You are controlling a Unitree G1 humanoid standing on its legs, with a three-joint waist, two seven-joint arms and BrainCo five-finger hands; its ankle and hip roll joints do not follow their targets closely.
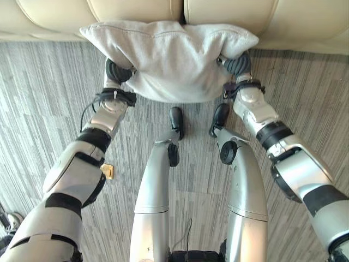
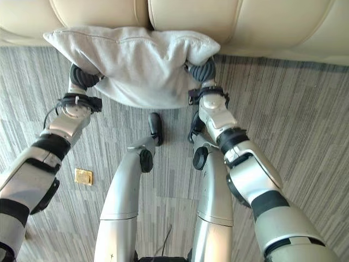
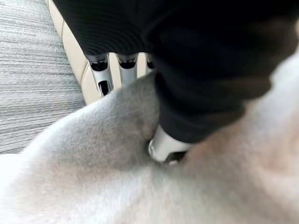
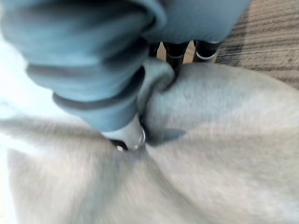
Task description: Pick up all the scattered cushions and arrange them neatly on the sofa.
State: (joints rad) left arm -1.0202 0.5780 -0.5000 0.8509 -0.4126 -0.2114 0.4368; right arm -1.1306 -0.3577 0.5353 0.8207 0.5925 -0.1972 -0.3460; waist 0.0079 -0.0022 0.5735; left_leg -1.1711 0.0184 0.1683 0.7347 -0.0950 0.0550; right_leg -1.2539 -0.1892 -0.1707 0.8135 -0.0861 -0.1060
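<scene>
A pale grey cushion [image 1: 169, 60] hangs between the two hands, above the grey striped carpet [image 1: 49, 93] and right against the front edge of the cream sofa [image 1: 136, 11]; its upper edge overlaps the seat cushions, though whether it already rests on them I cannot tell. The left hand [image 1: 117, 71] grips the cushion's left side and the right hand [image 1: 237, 64] its right side. Holding it at both ends keeps the soft fabric spread wide and level, which, as I judge it, suits laying it flat on the seat rather than dropping it in a heap.

The head views show only the dark ribbed covers tucked under the fabric — the fingers there are hidden. The wrist views fill that in: the left hand's thumb [image 3: 166, 147] presses into the cloth with the fingers [image 3: 103, 74] on the other side of the fold, and the right hand's thumb [image 4: 126, 137] likewise digs in opposite its fingers [image 4: 175, 53], so each hand pinches the cushion. A small yellow tag [image 1: 107, 171] lies on the carpet by the left arm.
</scene>
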